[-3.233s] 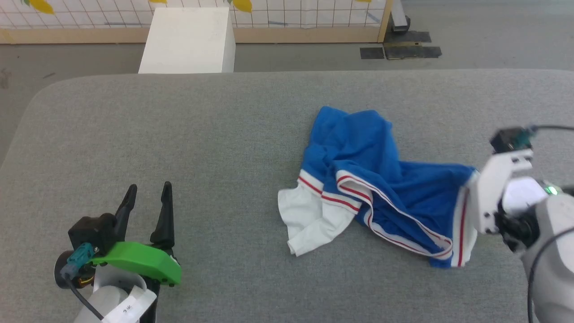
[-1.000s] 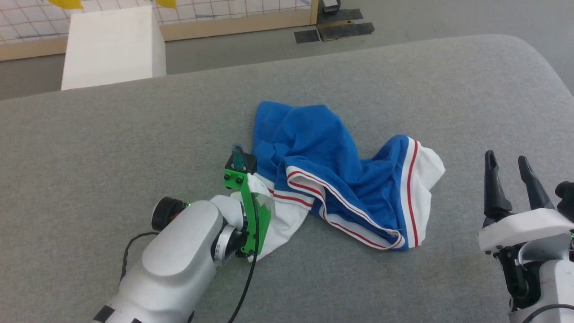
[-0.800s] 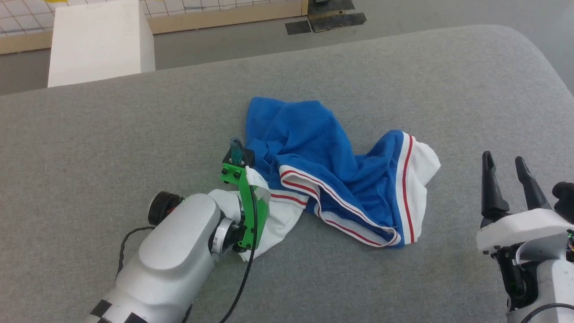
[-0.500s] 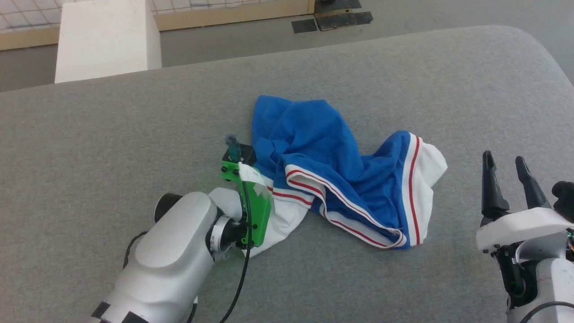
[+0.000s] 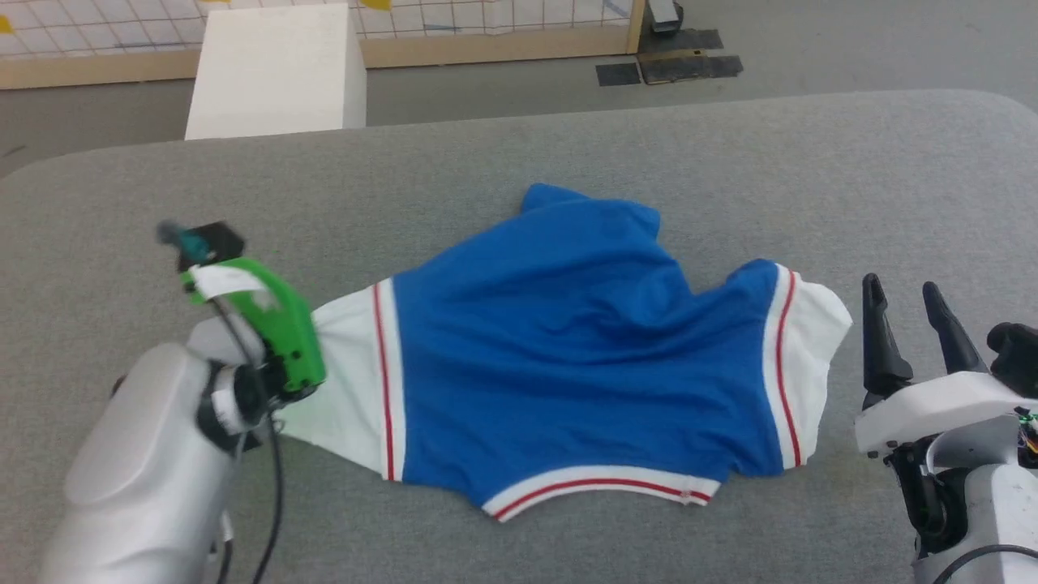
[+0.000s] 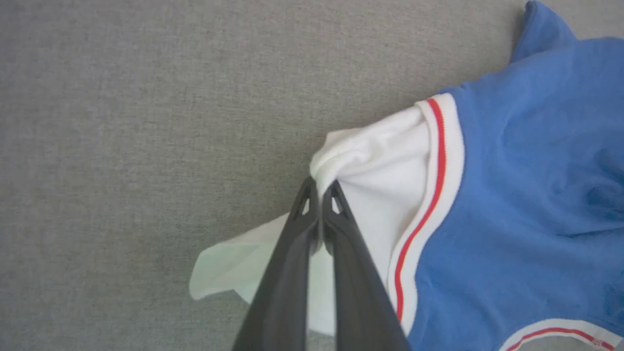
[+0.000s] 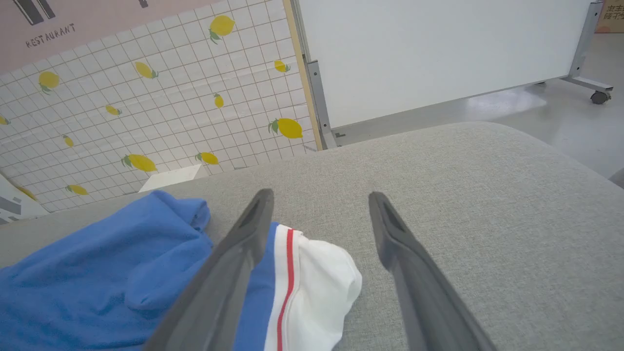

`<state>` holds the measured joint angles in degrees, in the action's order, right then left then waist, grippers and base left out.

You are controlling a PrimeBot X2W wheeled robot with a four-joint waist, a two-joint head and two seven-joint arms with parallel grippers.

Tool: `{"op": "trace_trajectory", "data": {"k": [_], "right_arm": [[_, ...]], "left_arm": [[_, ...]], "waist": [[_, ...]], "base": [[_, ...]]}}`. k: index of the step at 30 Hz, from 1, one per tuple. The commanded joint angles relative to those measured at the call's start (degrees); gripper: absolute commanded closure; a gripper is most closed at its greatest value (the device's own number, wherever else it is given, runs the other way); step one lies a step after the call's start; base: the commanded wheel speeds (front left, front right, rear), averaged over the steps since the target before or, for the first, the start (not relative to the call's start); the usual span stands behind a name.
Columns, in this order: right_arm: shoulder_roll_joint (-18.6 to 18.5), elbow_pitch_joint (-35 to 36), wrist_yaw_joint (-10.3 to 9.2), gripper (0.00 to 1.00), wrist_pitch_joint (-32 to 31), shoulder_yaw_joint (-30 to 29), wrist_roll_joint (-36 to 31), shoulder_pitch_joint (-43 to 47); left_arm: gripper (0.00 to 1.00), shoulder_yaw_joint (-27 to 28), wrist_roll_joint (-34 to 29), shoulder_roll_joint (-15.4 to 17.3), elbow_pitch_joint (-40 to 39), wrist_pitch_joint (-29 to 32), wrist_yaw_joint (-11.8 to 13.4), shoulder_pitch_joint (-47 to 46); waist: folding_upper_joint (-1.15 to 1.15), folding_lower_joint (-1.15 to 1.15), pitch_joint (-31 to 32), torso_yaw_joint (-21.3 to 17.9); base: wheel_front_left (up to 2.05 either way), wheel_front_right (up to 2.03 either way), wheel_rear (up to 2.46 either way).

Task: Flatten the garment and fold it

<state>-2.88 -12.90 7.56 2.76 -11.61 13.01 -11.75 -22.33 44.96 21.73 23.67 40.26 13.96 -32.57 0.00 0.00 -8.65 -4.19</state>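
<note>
The garment (image 5: pixel 568 357), royal blue with white sleeves and thin red stripes, lies spread across the grey padded table (image 5: pixel 486 162). In the left wrist view my left gripper (image 6: pixel 319 187) is shut on a bunched fold of its white sleeve (image 6: pixel 380 165). The head view has that sleeve (image 5: pixel 349 373) stretched toward my left wrist's green mount (image 5: pixel 276 324), which hides the fingers. My right gripper (image 5: pixel 902 292) stands open just right of the other white sleeve (image 5: pixel 811 349), apart from it. Through the right wrist view the open right gripper (image 7: pixel 321 197) has that sleeve (image 7: pixel 317 287) below its left finger.
A white box (image 5: pixel 276 73) stands on the floor beyond the table's far edge. Behind it runs a tiled lemon-print wall (image 7: pixel 146 107) beside a white panel on a wheeled frame (image 7: pixel 438 48). The table's rounded right corner (image 5: pixel 997 113) is near my right arm.
My left gripper shut on the white sleeve and pulled it left, drawing the crumpled garment out wide. The head camera has also shifted. The right gripper has opened and risen.
</note>
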Motion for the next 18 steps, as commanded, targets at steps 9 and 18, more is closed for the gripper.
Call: {"op": "trace_trajectory", "data": {"k": [9,18], "right_arm": [[0.0,0.6,-0.08,0.0,-0.5,0.9,-0.3,-0.8],[0.0,-0.2,-0.08,0.0,-0.7,1.4,-0.2,-0.6]], "left_arm": [[1.0,4.4,3.6,3.5,-2.5,0.2,4.5,11.5],[0.0,9.4,5.7,2.4,-7.4,-8.6,2.8,13.2]], "waist": [[0.0,0.0,-0.7,0.9],[0.0,0.0,0.5,1.0]], "base": [[0.0,0.0,0.0],[0.0,0.0,0.0]]}}
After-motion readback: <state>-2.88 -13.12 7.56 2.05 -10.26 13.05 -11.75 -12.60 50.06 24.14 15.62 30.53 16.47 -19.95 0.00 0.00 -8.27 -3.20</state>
